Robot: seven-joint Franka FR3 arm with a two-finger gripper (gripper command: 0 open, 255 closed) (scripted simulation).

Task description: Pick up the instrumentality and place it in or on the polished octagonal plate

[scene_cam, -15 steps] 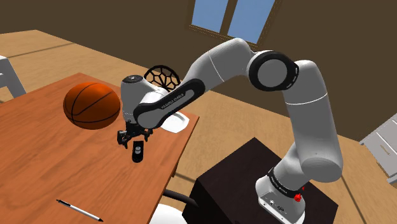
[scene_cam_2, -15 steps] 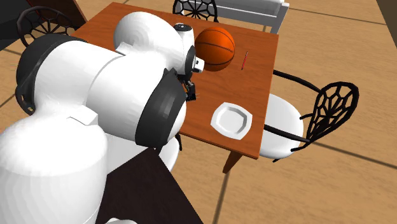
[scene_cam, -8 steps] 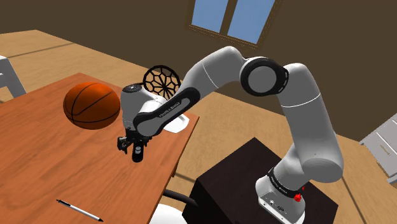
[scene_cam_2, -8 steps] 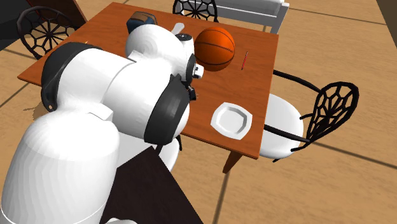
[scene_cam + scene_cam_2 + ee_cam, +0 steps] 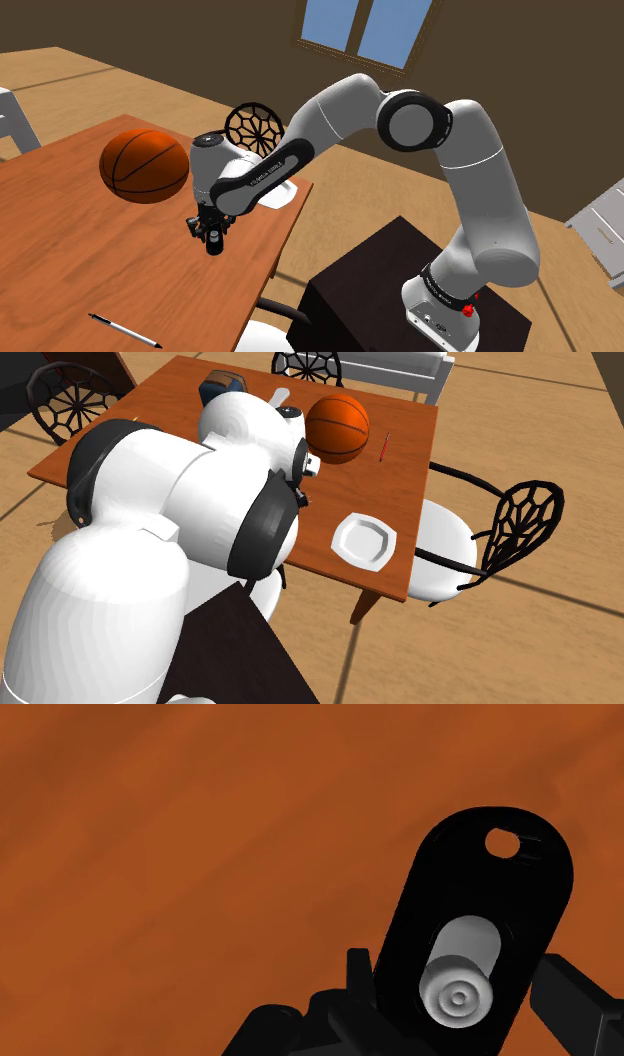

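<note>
A small black oblong device with a hole at one end and a grey knob lies flat on the wooden table. My gripper is down over it, and its black fingers press against both long sides. From the shoulder view the gripper stands at the table's right part, with the device just under it. The white octagonal plate lies near the table's corner, empty; the arm partly hides the plate in the shoulder view.
A basketball rests on the table close to the gripper, on the shoulder view's left. A pen lies near the front edge. Chairs with black lattice backs stand around the table. The dark stand sits beside the table's edge.
The arm dropped the gripper down onto the black device, and the fingers closed in from wide apart to its sides. The device, ball and plate have not moved.
</note>
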